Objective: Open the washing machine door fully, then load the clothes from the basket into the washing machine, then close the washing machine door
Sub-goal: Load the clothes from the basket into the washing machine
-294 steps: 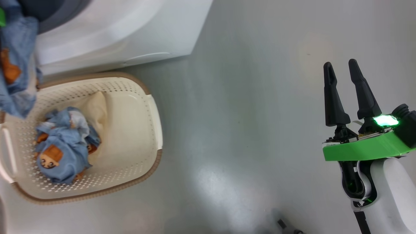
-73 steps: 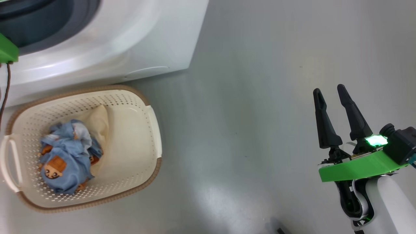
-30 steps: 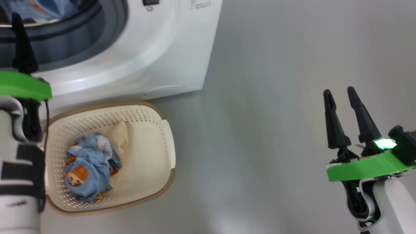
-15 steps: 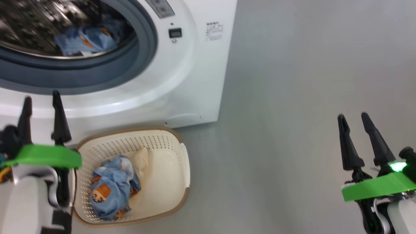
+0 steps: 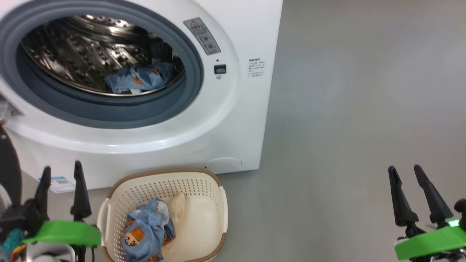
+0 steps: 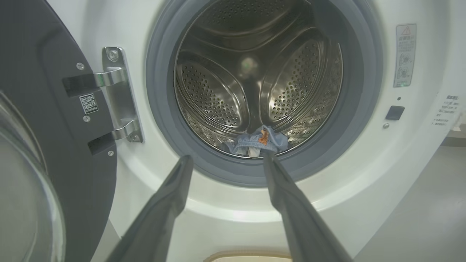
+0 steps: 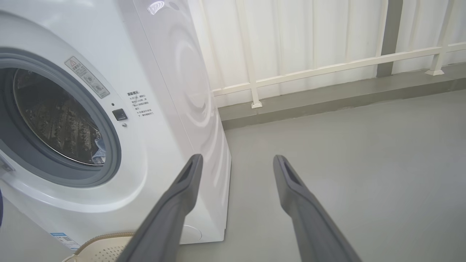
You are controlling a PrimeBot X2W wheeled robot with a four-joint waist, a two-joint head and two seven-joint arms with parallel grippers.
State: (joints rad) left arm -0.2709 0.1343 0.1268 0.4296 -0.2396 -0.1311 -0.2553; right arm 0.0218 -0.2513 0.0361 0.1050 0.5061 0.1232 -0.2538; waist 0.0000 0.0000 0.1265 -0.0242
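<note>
The white washing machine (image 5: pixel 225 120) stands with its black door (image 6: pixel 47 127) swung wide on the metal hinge (image 6: pixel 118 94). One blue bear-print cloth (image 5: pixel 136 78) lies at the front of the steel drum (image 6: pixel 218 94). On the floor in front sits the cream basket (image 5: pixel 164 174), holding another blue bear cloth (image 5: pixel 145 233) and a cream-white piece (image 5: pixel 178 207). My left gripper (image 5: pixel 62 165) is open and empty just left of the basket, pointing at the drum mouth. Far to the right, my right gripper (image 5: pixel 404 167) hangs open and empty over bare floor.
Grey floor (image 5: pixel 346 127) stretches to the right of the machine. A white railing and panelled wall (image 7: pixel 327 69) run behind it. A small blue label (image 5: pixel 60 183) sits low on the machine's front. The seal (image 6: pixel 160 120) rings the drum mouth.
My left gripper, earlier lifting a blue cloth from the basket, has left it in the drum and drawn back open beside the basket. The head camera has tilted up toward the drum.
</note>
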